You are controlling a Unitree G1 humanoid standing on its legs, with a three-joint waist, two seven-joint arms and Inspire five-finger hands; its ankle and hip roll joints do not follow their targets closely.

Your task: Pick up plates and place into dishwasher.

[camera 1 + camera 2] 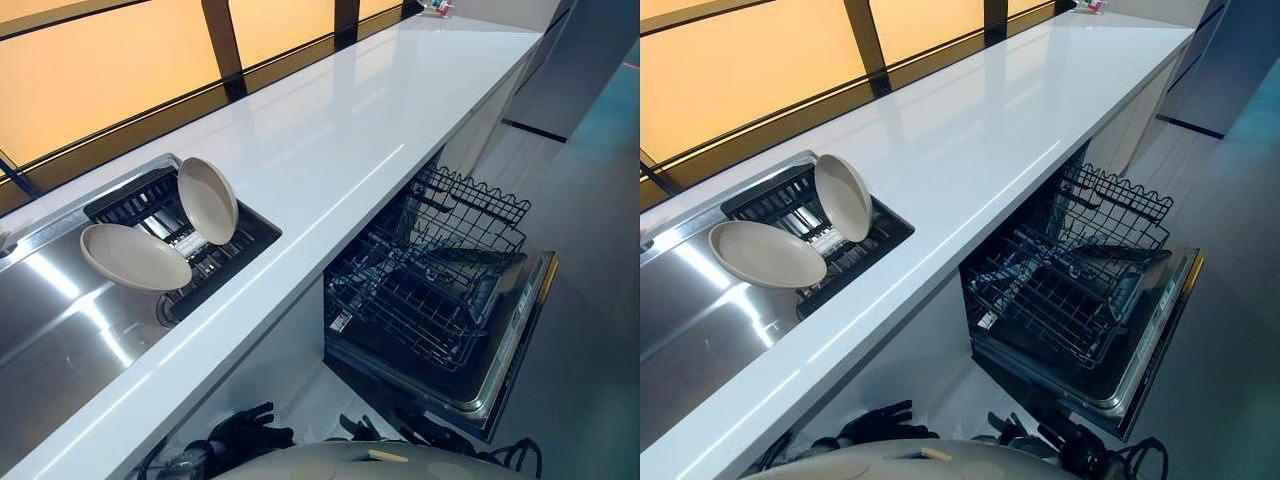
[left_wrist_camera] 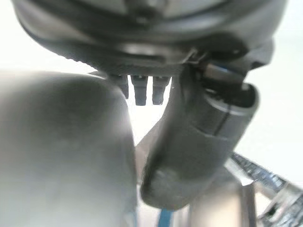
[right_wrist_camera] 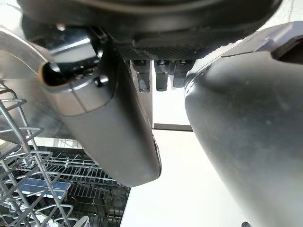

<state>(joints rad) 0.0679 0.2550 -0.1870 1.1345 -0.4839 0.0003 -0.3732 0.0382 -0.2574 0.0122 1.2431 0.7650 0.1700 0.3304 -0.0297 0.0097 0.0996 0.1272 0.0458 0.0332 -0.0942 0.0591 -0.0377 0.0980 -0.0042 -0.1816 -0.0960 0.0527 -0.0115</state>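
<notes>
While both hands are hanging low below the counter [image 1: 330, 150], left hand [image 1: 240, 435] and right hand [image 1: 1040, 440] holding nothing, fingers relaxed, we are only beginning: two plates [image 1: 207, 200] are waiting in the sink rack [image 1: 215, 255], none in the dishwasher rack [image 1: 430, 280]. Next we are needing a reach up for the leaning one.

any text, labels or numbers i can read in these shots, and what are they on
None can be read.
Small white tag on the front of the dishwasher rack: too small to read.
Small items at the far end of the countertop: too small and blurred to read.
The plates are plain.
</notes>
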